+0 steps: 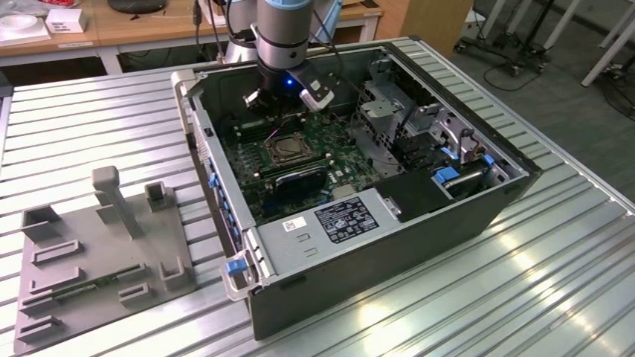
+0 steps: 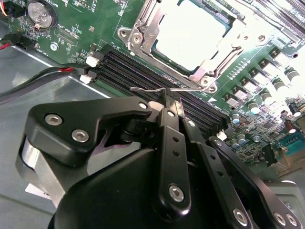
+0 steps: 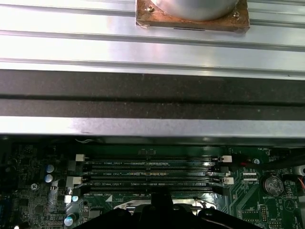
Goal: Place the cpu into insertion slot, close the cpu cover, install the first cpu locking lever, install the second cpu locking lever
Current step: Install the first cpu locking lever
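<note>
Fixture: at the exterior view's left, a grey moulded fixture [image 1: 100, 245] lies on the ribbed metal tabletop [image 1: 89, 119], well apart from my work.
Case: to its right, the open computer case [image 1: 397, 238] lies on its side with the green motherboard [image 1: 332, 137] facing up.
Insertion slot: the insertion slot [image 1: 282, 149] sits on the board's far half, just below my arm.
Cpu: in the second wrist view the cpu [image 2: 190, 33] lies flat in that slot. Its bright top shows through the cpu cover [image 2: 143, 28], which looks folded down around it.
Lever: a thin wire locking lever [image 2: 147, 89] runs along the memory slots [image 2: 128, 71].
End effector: my end effector [image 2: 172, 102] hangs low, fingers pressed together right at that wire. I cannot tell whether I pinch it or only touch it.
Handling: I judge the cpu light, stiff and fragile underneath, best held by its edges. The lever seems springy and slippery, best taken at its bent end.
</note>
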Robot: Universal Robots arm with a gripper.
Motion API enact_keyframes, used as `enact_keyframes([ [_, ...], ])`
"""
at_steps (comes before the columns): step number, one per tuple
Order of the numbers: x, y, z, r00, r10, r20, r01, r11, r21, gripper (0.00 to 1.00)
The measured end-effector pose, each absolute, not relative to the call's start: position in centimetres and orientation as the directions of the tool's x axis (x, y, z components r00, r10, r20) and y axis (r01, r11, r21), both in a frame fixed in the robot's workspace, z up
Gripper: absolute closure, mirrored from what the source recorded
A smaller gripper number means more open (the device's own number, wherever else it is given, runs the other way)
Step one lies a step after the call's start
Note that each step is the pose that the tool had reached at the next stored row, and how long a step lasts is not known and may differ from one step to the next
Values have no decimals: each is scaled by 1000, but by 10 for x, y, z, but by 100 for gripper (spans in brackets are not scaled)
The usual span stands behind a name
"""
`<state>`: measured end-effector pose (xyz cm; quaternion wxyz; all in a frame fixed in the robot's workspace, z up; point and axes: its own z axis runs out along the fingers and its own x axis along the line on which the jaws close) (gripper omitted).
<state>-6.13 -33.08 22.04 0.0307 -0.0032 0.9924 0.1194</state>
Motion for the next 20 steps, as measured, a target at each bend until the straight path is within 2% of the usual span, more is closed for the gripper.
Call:
enact_keyframes([
  [20, -60, -331, 218, -998, 1, -62, -14, 971, 237, 89],
])
